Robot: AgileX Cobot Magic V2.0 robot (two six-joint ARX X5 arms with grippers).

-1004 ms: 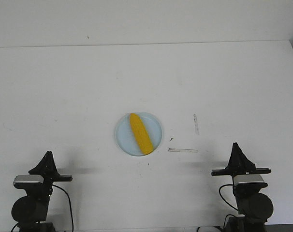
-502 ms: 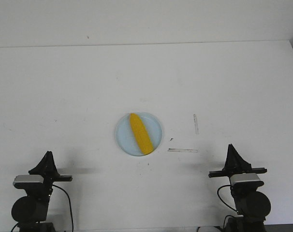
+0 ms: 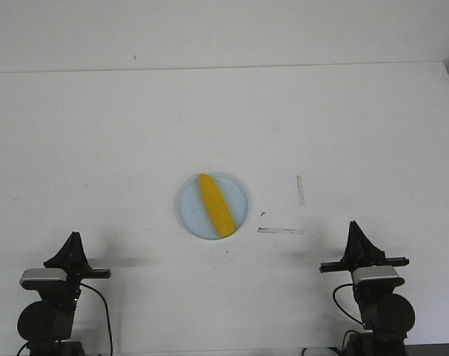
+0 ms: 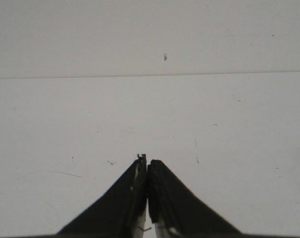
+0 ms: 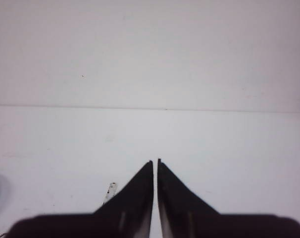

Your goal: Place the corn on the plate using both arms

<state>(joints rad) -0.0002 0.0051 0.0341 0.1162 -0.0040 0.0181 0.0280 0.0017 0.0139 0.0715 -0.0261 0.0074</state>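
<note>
Left of the plate [image 3: 213,206] and nearer you, your left gripper [image 3: 74,237] sits with fingers pressed together on nothing. The corn [image 3: 215,205] lies on the plate, long axis running slightly diagonal, its tapered tip toward the far rim. It looks light, stiff and slick; you'd probably pinch it near mid-cob. Right of the plate, your right gripper [image 3: 354,225] is likewise clenched and empty.
</note>
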